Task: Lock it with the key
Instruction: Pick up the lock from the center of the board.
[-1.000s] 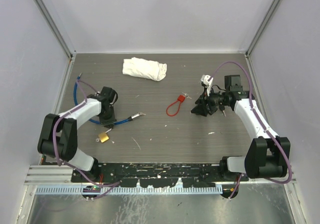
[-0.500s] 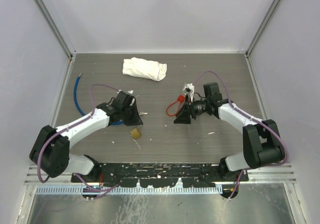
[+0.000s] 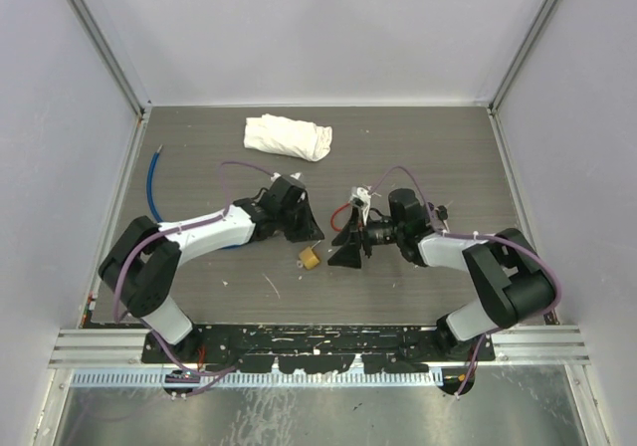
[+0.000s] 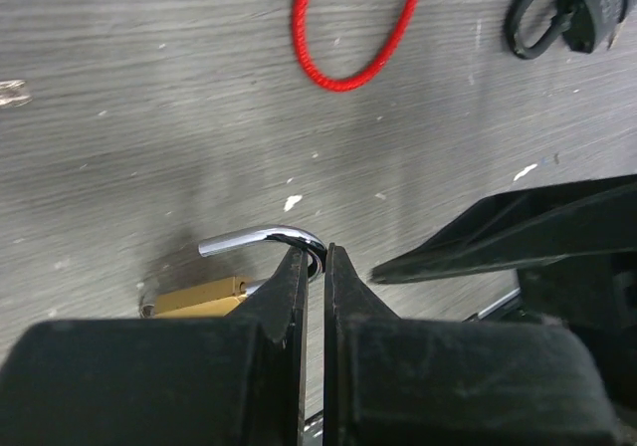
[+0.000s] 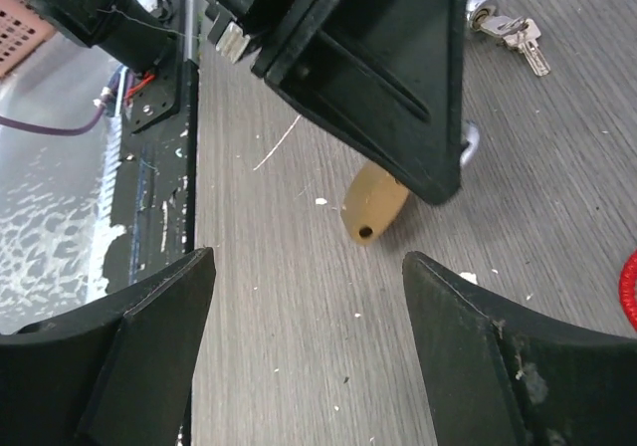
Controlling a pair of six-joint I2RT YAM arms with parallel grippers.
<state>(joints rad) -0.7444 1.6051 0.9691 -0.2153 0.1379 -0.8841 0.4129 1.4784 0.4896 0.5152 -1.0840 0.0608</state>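
Observation:
A brass padlock (image 3: 311,258) with a silver shackle (image 4: 261,238) hangs low over the table centre. My left gripper (image 4: 312,252) is shut on the shackle; the brass body (image 4: 194,295) sits left of its fingers. My right gripper (image 5: 309,297) is open and empty just right of the padlock (image 5: 376,202), whose keyhole end faces it. In the top view the left gripper (image 3: 304,232) and right gripper (image 3: 343,252) stand close together. A bunch of keys (image 5: 508,28) lies on the table beyond the left gripper.
A red cord loop (image 4: 353,28) lies behind the grippers. A black padlock (image 4: 572,8) lies further right. A white cloth (image 3: 289,135) is at the back, and a blue cable (image 3: 151,182) at the left. The metal rail (image 3: 318,346) runs along the near edge.
My left gripper has carried the brass padlock from the left side to the table centre. My right gripper has swung left and lowered to face the padlock.

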